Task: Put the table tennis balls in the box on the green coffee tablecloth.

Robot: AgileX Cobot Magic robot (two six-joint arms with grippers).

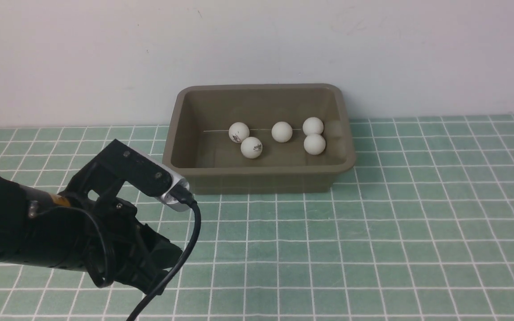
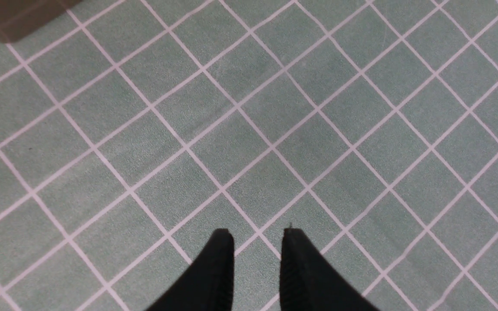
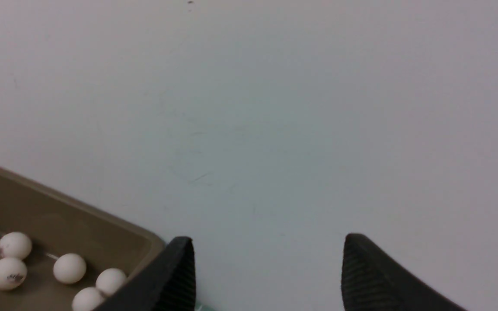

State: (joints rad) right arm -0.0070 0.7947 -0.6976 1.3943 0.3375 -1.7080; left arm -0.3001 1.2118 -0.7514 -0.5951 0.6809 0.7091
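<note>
Several white table tennis balls (image 1: 282,132) lie inside the olive-brown box (image 1: 261,178), which stands on the green coffee tablecloth (image 1: 395,223) against the wall. My left arm (image 1: 83,232) hangs low over the cloth, in front of the box's left front corner. Its gripper (image 2: 257,233) is shut, its fingers close together over bare cloth with nothing in them. My right arm is outside the front view. Its gripper (image 3: 268,242) is open and empty, facing the wall, with the box (image 3: 59,216) and its balls (image 3: 69,268) off to one side.
A pale wall (image 1: 105,58) rises right behind the box. The left wrist camera's black cable (image 1: 190,240) loops down over the cloth. One corner of the box (image 2: 11,17) shows at the edge of the left wrist view.
</note>
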